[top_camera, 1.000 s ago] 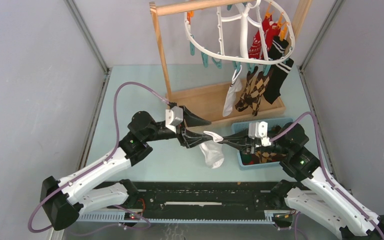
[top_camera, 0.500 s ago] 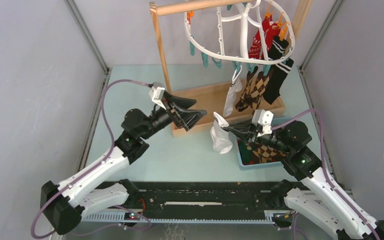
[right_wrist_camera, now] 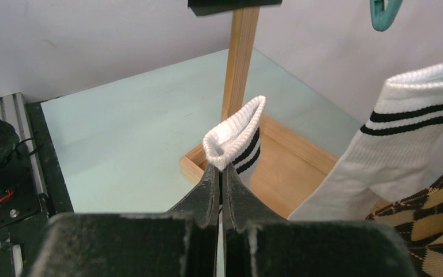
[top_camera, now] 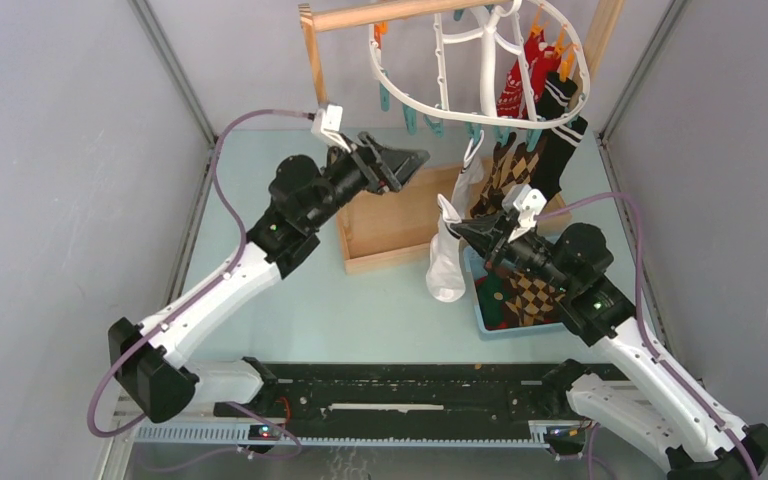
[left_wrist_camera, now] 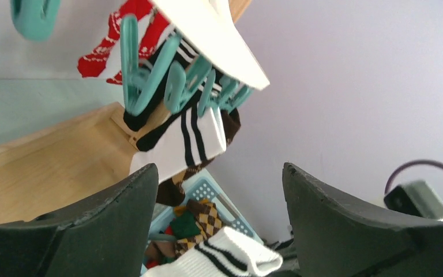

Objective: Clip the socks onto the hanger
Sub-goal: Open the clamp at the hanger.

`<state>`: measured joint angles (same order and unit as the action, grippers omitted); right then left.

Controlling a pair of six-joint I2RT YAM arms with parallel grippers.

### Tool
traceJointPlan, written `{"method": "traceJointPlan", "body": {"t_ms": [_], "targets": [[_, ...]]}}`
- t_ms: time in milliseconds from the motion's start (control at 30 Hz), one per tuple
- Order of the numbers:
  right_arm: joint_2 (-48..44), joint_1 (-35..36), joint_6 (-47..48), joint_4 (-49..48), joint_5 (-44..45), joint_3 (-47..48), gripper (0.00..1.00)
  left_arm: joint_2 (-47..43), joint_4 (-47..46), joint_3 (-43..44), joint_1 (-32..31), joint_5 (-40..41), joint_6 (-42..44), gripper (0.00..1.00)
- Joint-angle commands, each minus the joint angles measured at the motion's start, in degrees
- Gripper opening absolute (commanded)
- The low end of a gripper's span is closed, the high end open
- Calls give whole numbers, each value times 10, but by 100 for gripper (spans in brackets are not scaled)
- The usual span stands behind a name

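Left end effector: your left end effector [top_camera: 410, 165] is raised above the near-left part of the wooden rack [top_camera: 400, 215]; its jaws stand wide with nothing between them; it points right toward the hanger
Hanger: the hanger [top_camera: 442, 70] hangs from the rack's top bar at the far side; in your left wrist view its teal clips [left_wrist_camera: 131, 69] dangle just ahead and above the open jaws
Hung socks: along the hanger's right half you have a white striped sock [top_camera: 465, 190], a brown argyle sock [top_camera: 505, 170], a black striped sock [top_camera: 558, 150] and a red patterned sock [top_camera: 518, 80], all clipped and hanging over the rack's base
White sock: the white sock [top_camera: 447, 265] dangles free above the table [top_camera: 360, 310], just left of the basket; its black-striped cuff points up
Right end effector: your right end effector [top_camera: 460, 226] is pinched tight on that cuff [right_wrist_camera: 235, 138], below the hung socks
Basket: the blue basket [top_camera: 505, 331] sits on the table at near right, under your right arm, with more socks inside
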<state>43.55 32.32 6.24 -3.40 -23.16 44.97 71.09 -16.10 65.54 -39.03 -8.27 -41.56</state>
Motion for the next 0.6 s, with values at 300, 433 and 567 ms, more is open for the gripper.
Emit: {"method": "traceJointPlan", "body": {"t_ms": [300,433,567], "targets": [[12,-15,-53,-37,19,29,0,85,237,224,-52,174,60,67],[13,-15,-56,-39,17,29,0,111,250,261,-65,199,78,63],[15,-16,-55,-41,16,29,0,134,242,278,-72,214,88,61]]}}
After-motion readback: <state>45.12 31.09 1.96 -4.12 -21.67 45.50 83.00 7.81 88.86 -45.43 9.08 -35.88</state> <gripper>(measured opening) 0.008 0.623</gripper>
